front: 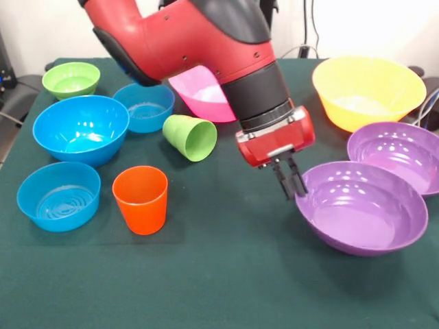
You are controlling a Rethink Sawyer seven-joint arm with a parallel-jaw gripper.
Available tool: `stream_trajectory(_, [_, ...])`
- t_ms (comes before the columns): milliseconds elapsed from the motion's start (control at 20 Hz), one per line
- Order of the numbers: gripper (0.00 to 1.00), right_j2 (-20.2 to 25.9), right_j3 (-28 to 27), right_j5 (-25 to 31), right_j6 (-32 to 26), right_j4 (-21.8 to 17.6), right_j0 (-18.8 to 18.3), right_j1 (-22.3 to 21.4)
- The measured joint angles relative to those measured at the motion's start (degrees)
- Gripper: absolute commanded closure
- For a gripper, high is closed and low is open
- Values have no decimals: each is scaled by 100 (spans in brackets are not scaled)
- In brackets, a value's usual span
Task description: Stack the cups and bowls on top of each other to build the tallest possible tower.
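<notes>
My gripper hangs at the left rim of the near purple bowl, its two fingers close together on that rim. The bowl's left side sits slightly higher than its right. A second purple bowl lies just behind it. The orange cup stands upright, mouth up. The light green cup lies on its side. The large blue bowl, two small blue bowls and the small green bowl sit at the left. The yellow bowl is at the back right. The pink bowl is partly hidden behind the arm.
All things rest on a dark green cloth. The red arm crosses the middle from the top. Cables and a black object lie at the right edge.
</notes>
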Motion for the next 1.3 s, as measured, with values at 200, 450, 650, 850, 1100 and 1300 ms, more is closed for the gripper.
stream_trajectory(200, [100,24,-208,-273,0,-330,96,-115])
stream_trajectory(450, [100,60,-310,-278,0,-496,-30,-103])
stream_trajectory(650, [100,83,-314,-408,0,-636,-154,-111])
stream_trajectory(850, [100,190,-313,-841,0,-903,-358,-111])
stream_trajectory(1100, [100,552,-313,-1224,0,-1291,-717,-69])
stream_trajectory(1300, [100,1044,-321,-1335,0,-1679,-1115,-4])
